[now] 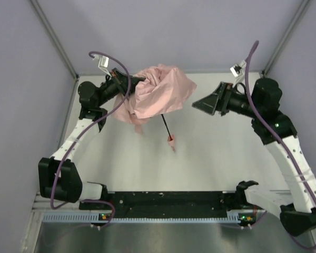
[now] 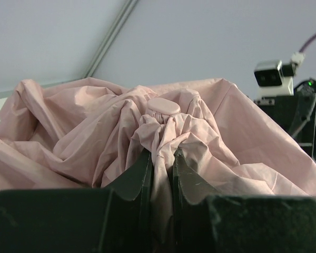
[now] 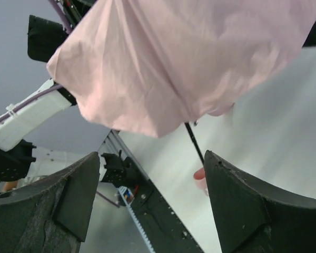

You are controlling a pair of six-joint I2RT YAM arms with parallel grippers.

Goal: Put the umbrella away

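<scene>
Left gripper (image 1: pixel 136 80), upper left of top view: fingers clamped on fabric beside the crown cap (image 2: pixel 164 106). Umbrella (image 1: pixel 158 94) is held at upper centre; light, limp slippery cloth, thin stiff shaft (image 1: pixel 166 125). Handle (image 1: pixel 171 142) below is judged the firmest hold. Right gripper (image 1: pixel 196 104), upper right: fingers spread, empty.

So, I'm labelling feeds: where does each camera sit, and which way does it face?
Top external: above and behind the robot, looking down on the table; left arm and right arm show.
Left wrist: faces along the left gripper, shut on the umbrella.
Right wrist: faces the canopy underside and shaft past the open right gripper.
Shared: the umbrella.
</scene>
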